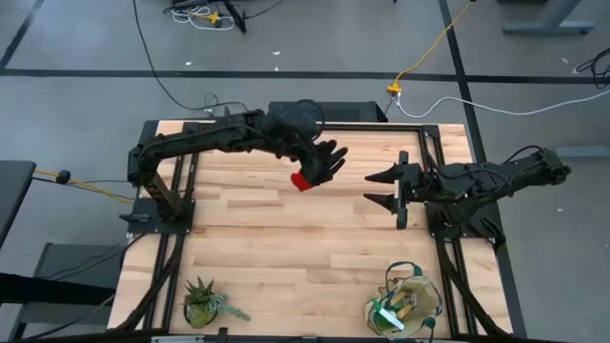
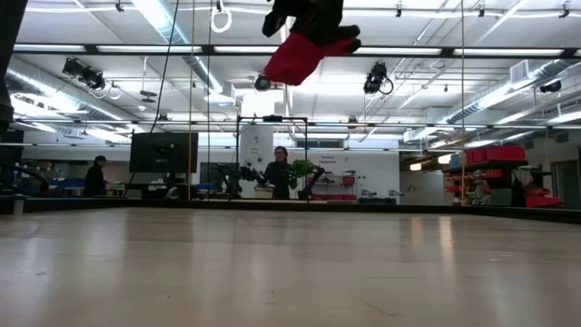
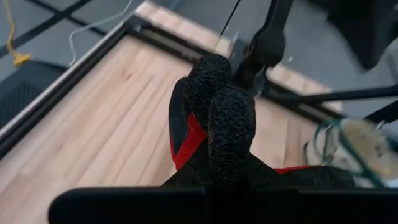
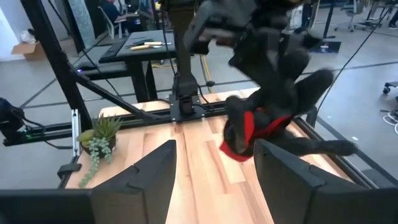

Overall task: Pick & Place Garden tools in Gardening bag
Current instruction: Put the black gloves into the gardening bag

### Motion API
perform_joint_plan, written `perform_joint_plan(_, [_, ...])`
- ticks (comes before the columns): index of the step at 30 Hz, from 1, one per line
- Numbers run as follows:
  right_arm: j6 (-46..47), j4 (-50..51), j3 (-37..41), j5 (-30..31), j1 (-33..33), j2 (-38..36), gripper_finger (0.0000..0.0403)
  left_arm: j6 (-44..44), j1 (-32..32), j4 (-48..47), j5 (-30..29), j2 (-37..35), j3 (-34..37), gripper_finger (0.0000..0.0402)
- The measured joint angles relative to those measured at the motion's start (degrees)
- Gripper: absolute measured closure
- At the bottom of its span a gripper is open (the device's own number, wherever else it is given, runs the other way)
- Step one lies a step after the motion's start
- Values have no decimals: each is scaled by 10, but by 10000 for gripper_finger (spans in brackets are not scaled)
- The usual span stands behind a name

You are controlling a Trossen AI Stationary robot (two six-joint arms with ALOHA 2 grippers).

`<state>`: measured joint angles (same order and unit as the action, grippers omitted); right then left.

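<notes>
My left gripper [image 1: 307, 155] hangs high over the middle of the table, shut on the red-and-black glove pair [image 1: 319, 164]. The gloves show at the top of the low view [image 2: 304, 41] and in the right wrist view [image 4: 261, 121]. My right gripper [image 1: 379, 188] waits open to the right of them, its fingers level and pointing at them, with nothing between them [image 4: 214, 180]. The gardening bag [image 1: 405, 303] stands at the near right corner of the table, with tools inside. My left gripper is shut on the gloves' middle, and the gloves themselves hide where the fingers meet them. The black textured glove fingers [image 3: 221, 99] stick out ahead of the gripper, toward the table's right. The red cuff [image 2: 292, 59] hangs below. The gloves are lifted clear of the table.
A small spiky potted plant [image 1: 202, 300] stands near the table's front left. Bare wooden tabletop [image 1: 286, 238] lies between the arms and the bag. People stand in the room beyond the far edge [image 2: 280, 173].
</notes>
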<state>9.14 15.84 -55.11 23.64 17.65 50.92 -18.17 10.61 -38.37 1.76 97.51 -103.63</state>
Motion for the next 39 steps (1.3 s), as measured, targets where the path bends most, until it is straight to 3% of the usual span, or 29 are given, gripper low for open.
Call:
perform_joint_plan(5, [11,0,0,17,0,0,169,0,9,46,15,0,-4,383])
perform_joint_plan(21, [9,0,0,141,0,0,42,30,8,196,28,0,-4,383])
perform_joint_plan(30, [-14,-67,0,150,-22,0,25,28,8,282,76,0,-4,383])
perform_joint_plan(39, [-68,-173,0,143,-45,43,25,34,2,316,59,0,-4,383])
